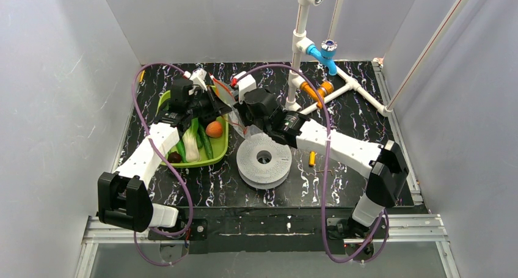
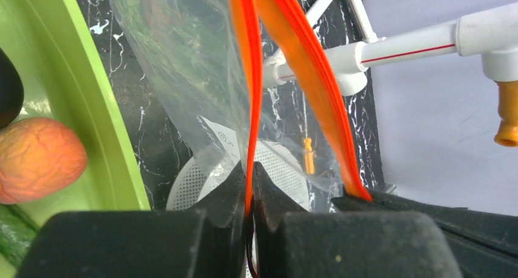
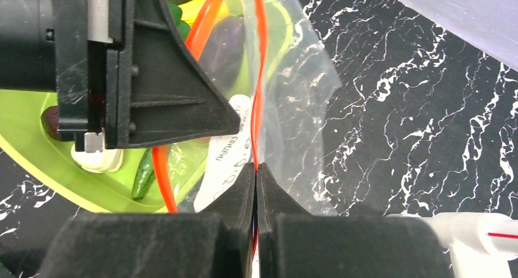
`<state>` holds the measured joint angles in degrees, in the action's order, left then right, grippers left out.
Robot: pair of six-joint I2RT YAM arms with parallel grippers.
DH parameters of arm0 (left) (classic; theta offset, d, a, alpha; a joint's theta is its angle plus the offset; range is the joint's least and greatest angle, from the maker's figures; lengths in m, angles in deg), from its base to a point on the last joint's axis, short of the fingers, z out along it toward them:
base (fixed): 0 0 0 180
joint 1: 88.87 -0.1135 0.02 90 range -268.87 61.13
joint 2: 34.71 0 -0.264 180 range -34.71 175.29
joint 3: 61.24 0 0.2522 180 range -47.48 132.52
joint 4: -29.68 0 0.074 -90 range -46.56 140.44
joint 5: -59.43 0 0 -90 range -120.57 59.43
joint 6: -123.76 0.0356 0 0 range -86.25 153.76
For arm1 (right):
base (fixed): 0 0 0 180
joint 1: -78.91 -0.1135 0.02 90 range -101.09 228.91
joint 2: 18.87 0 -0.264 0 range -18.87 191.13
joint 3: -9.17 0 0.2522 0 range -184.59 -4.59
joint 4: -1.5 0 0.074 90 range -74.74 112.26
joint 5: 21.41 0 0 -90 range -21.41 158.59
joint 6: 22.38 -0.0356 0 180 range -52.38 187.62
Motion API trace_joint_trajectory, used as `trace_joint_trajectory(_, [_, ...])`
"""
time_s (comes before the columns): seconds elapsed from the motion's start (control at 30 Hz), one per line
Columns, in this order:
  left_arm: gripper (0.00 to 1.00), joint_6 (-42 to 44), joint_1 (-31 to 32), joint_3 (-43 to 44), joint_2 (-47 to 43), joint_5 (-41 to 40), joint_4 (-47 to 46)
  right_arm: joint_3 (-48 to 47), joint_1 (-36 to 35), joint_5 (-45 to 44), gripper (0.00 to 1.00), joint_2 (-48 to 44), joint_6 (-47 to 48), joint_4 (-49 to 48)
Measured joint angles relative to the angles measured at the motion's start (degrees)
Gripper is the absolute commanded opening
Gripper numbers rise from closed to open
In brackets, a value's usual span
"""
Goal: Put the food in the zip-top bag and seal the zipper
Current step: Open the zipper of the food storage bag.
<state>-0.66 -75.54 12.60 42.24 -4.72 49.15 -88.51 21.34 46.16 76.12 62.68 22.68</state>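
Observation:
The clear zip-top bag (image 1: pixel 228 109) hangs between my two grippers at the back of the table, its mouth spread apart. My left gripper (image 2: pixel 249 192) is shut on one lip of the orange-red zipper (image 2: pixel 249 95); the other lip (image 2: pixel 311 76) runs to the right. My right gripper (image 3: pixel 256 171) is shut on that opposite zipper lip (image 3: pixel 258 76), facing the left gripper's black body (image 3: pixel 140 76). The food lies in the green tray (image 1: pixel 217 159): an orange-red fruit (image 1: pixel 214 129), a white-and-green stalk (image 1: pixel 192 145), a green pepper (image 1: pixel 206 142) and a purple eggplant (image 1: pixel 175 157). I see no food inside the bag.
A white perforated disc (image 1: pixel 264 160) sits right of the tray, with a small orange stick (image 1: pixel 312 159) beyond it. White pipework with a blue tap (image 1: pixel 324 52) and an orange fitting (image 1: pixel 321 90) stands at the back right. Grey walls enclose the black marbled table (image 1: pixel 342 116).

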Motion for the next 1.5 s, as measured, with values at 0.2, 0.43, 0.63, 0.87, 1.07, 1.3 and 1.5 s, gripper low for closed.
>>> trace_joint_trajectory(0.2, [0.0, -0.3, 0.0, 0.0, 0.0, 2.9, -3.2, -5.2, -0.4, -2.0, 0.36, 3.7, -0.6, 3.1])
trace_joint_trajectory(0.43, [0.0, -1.2, -0.4, -0.2, -0.3, 4.6, -5.9, -12.7, -0.3, -9.4, 0.21, 10.7, 0.9, 5.5])
trace_joint_trajectory(0.63, [0.0, -1.4, -0.3, -0.2, -0.3, 5.3, -6.4, -13.4, -0.3, -13.4, 0.11, 12.2, 3.0, 6.2])
trace_joint_trajectory(0.87, [0.0, -1.4, -0.3, -0.2, -0.1, 5.8, -6.5, -13.7, -0.2, -14.1, 0.17, 12.3, 4.0, 6.1])
trace_joint_trajectory(1.07, [0.0, -1.4, -0.3, -0.2, 1.2, 6.2, -6.6, -13.7, 0.4, -11.1, 0.01, 12.4, 5.1, 5.6])
trace_joint_trajectory(1.3, [0.0, 0.5, 0.7, -0.2, 1.5, 5.2, -5.7, -12.2, 1.6, -6.5, 0.01, 12.4, 5.1, 3.9])
trace_joint_trajectory(1.5, [0.0, 4.5, 4.2, 0.3, 2.1, 2.6, -1.7, -11.9, 2.1, -6.9, 0.01, 12.4, 2.7, 5.5])
